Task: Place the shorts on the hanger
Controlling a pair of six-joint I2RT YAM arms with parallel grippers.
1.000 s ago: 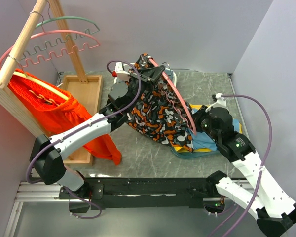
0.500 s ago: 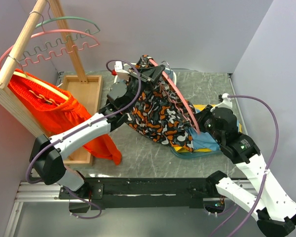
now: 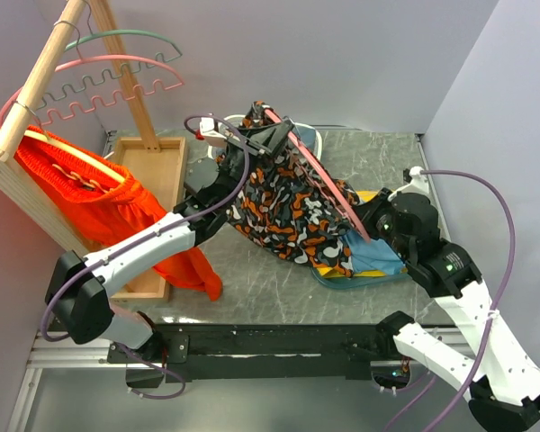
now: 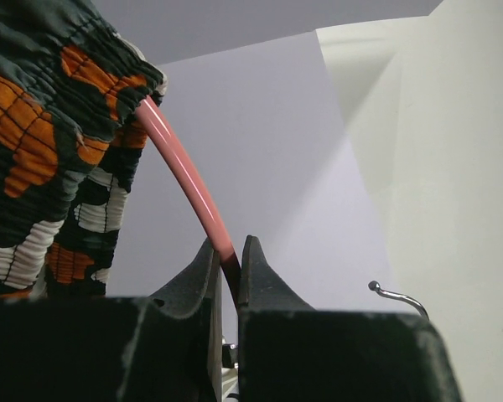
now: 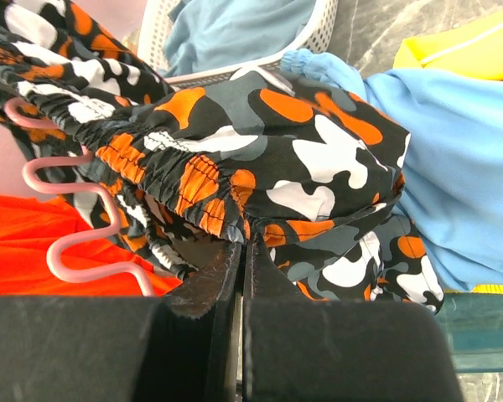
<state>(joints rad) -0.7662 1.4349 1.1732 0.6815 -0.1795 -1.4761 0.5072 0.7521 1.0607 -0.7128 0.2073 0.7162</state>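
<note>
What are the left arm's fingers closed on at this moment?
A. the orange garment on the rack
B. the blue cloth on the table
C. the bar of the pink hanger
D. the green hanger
C: in the left wrist view the left fingers are pinched shut on the thin bar of the pink hanger, which curves up into the waistband of the shorts.

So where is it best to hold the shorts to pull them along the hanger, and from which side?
Grip the gathered elastic waistband of the shorts, coming from the right, at the low end of the hanger. That band is thick and bunched, so it should pinch firmly; the loose cloth would probably slip. The right gripper is shut on it there.
</note>
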